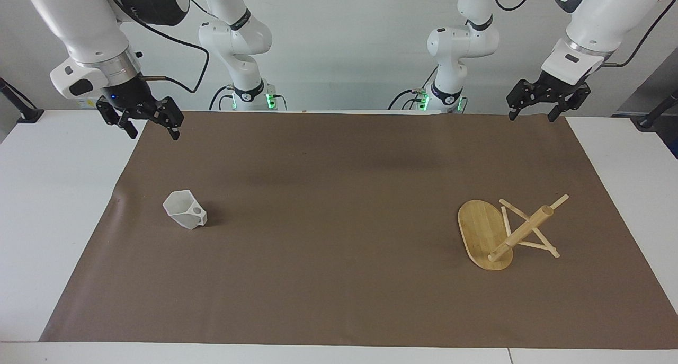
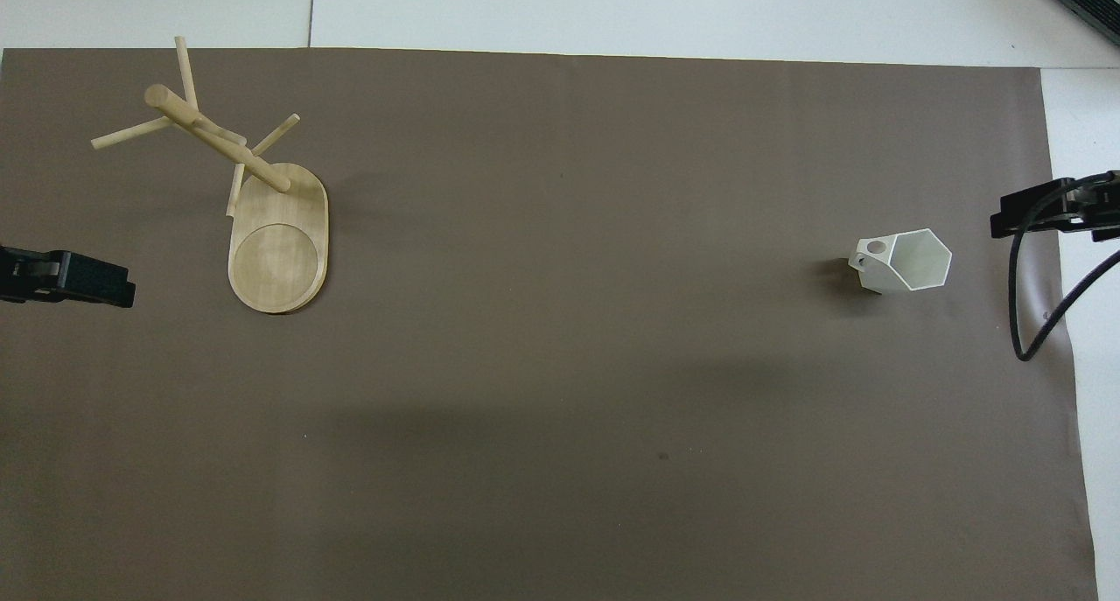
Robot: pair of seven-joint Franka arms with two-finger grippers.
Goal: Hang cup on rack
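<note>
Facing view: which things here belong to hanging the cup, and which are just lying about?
For the job:
- cup, upright on the mat
- rack, standing toward the left arm's end
- left claw and right claw, both open, waiting

Just there:
- brown mat
- white table

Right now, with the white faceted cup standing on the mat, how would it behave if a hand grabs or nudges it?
The cup looks rigid, so it should keep its shape. Its flat facets should stop it rolling and offer the fingers flat faces. It looks small and thin-walled, so probably light: a nudge would likely slide it on the mat or tip it.
</note>
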